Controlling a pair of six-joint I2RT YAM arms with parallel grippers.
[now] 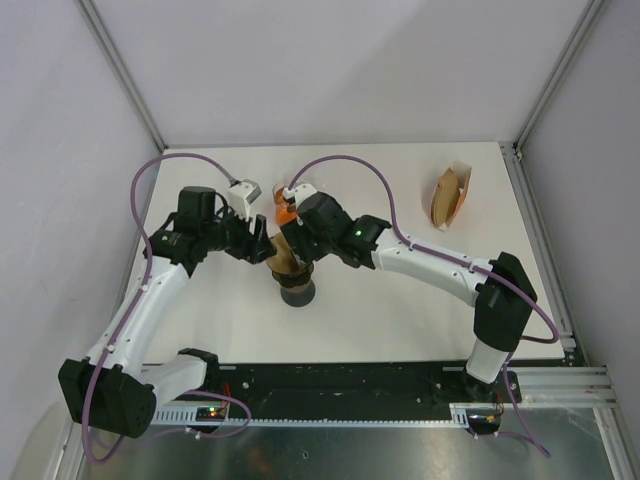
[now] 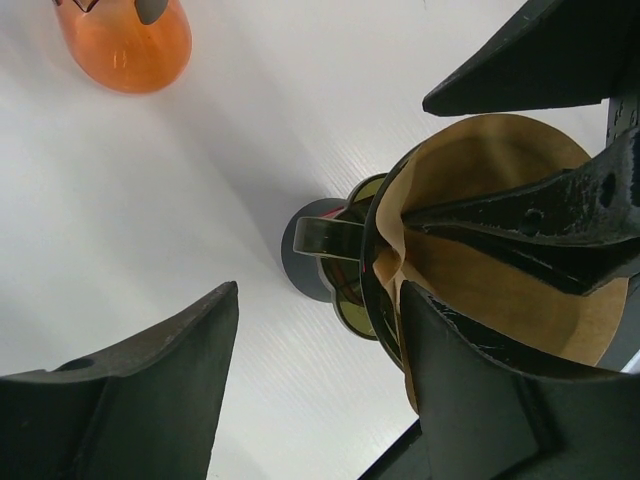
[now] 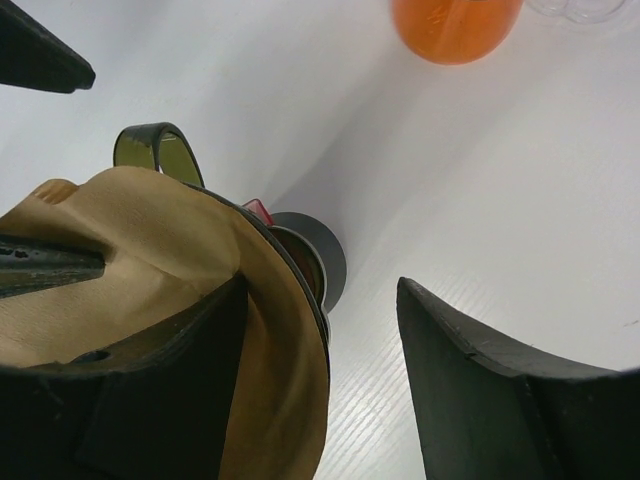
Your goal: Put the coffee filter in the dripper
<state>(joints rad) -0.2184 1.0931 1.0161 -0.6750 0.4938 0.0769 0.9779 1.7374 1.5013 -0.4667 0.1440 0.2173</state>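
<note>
Closest to the lens in the right wrist view are the two black fingers (image 3: 500,400) of the right hand (image 3: 320,290). They stand apart and clamp nothing. One reaches down inside the paper cone and the other hangs outside over the bare white surface (image 1: 400,300), so the cone's wall and the rim beneath it lie between them.

The left hand (image 2: 320,290) is spread wide too and grips nothing. One of its fingers (image 2: 130,400) is over the bare surface. The other overlaps the near edge of the paper, and in the right wrist view its tip pokes into the cone from the opposite side.

From above, both arms meet over the middle of the surface, wrists nearly touching.

The dripper (image 2: 375,250) stands upright there on a grey base (image 2: 305,280), and its dark translucent handle loop points away from the cone.

The brown coffee filter (image 2: 500,300) sits in the dripper's mouth, opened out. One side is creased inward, and its top edge stands proud of the rim (whether it is pressed fully home cannot be told).

Beyond the hands, near the dripper, sits an orange vessel (image 1: 285,212). Well apart, by the far right edge of the surface, is a white holder (image 1: 462,185) with more brown papers in it.
</note>
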